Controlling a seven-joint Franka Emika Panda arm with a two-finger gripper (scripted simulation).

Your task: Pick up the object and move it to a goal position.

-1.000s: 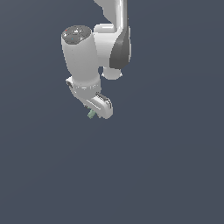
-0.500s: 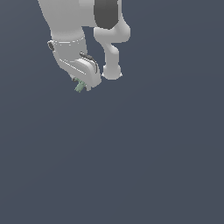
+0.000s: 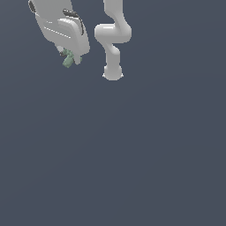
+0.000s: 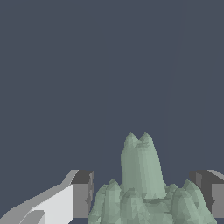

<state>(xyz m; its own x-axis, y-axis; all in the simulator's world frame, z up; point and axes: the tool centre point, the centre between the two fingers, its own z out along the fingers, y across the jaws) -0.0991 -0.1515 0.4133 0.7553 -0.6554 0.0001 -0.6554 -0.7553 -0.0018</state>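
The object (image 3: pixel 67 60) is a small pale grey-green lumpy clump, held high at the exterior view's upper left. My white gripper (image 3: pixel 69 58) is shut on it, and the clump pokes out below the fingers. In the wrist view the object (image 4: pixel 142 188) fills the gap between my two dark-padded fingertips (image 4: pixel 82 194), its bumpy peaks sticking out past them. The gripper (image 4: pixel 146 194) is closed against both of its sides.
The arm's white base and lower links (image 3: pixel 112 48) stand to the exterior view's right of the gripper. Everything else in both views is a flat dark grey-blue surface (image 3: pixel 132 154) with no other objects on it.
The gripper, with the object held in it, has moved up and toward the exterior view's left. The arm's links have swung out, uncovering the base.
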